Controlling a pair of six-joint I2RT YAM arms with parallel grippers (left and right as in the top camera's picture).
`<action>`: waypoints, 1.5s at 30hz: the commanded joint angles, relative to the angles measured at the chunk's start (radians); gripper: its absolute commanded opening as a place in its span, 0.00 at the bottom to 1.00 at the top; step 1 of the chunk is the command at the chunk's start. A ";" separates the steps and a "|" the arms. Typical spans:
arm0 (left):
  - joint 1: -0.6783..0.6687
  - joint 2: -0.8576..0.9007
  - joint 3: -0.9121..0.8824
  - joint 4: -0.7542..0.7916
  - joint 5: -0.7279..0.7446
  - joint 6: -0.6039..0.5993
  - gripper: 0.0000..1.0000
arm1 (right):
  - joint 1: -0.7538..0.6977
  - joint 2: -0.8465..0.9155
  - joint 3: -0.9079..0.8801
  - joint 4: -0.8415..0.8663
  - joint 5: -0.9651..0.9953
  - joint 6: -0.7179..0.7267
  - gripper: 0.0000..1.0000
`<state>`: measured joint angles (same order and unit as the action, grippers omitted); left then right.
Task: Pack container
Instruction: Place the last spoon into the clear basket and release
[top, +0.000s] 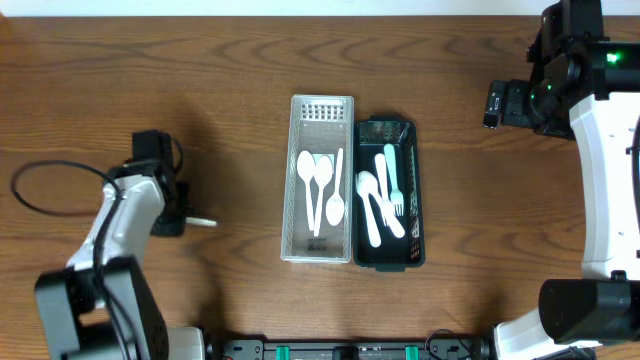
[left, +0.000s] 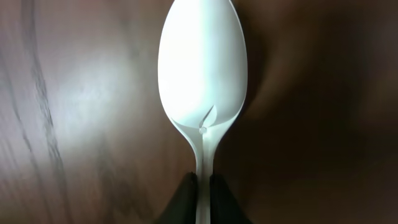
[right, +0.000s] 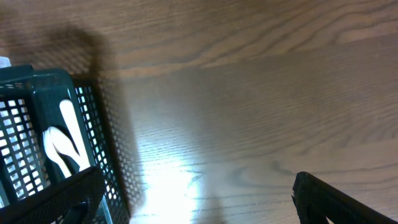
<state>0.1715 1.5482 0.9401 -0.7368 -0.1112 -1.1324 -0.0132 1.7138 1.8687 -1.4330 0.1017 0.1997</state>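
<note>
A white plastic spoon (left: 202, 74) fills the left wrist view; my left gripper (left: 203, 196) is shut on its handle. From overhead the left gripper (top: 172, 218) is at the table's left and only the spoon's handle end (top: 203, 221) sticks out. A clear basket (top: 297, 245) at centre holds white spoons (top: 322, 185). A dark green basket (top: 358, 255) beside it holds white spoons and a light blue fork (top: 385, 200). My right gripper (right: 196, 205) is open and empty above bare wood, right of the green basket (right: 93, 124); overhead it is at far right (top: 495, 105).
A black cable (top: 50, 190) loops in the air by the left arm. The right arm's white body (top: 605, 170) runs along the right edge. Bare wood lies between the left gripper and the baskets.
</note>
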 joint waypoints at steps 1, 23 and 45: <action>-0.030 -0.099 0.120 -0.053 -0.019 0.282 0.06 | -0.006 -0.005 -0.002 0.001 -0.001 -0.014 0.99; -0.851 0.004 0.434 -0.125 0.024 0.934 0.06 | -0.006 -0.005 -0.002 0.027 -0.001 -0.014 0.99; -0.818 0.203 0.486 -0.108 -0.090 0.976 0.74 | -0.006 -0.005 -0.002 0.012 -0.001 -0.014 0.99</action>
<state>-0.6514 1.8172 1.3674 -0.8284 -0.1154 -0.1776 -0.0135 1.7138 1.8687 -1.4261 0.1013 0.1997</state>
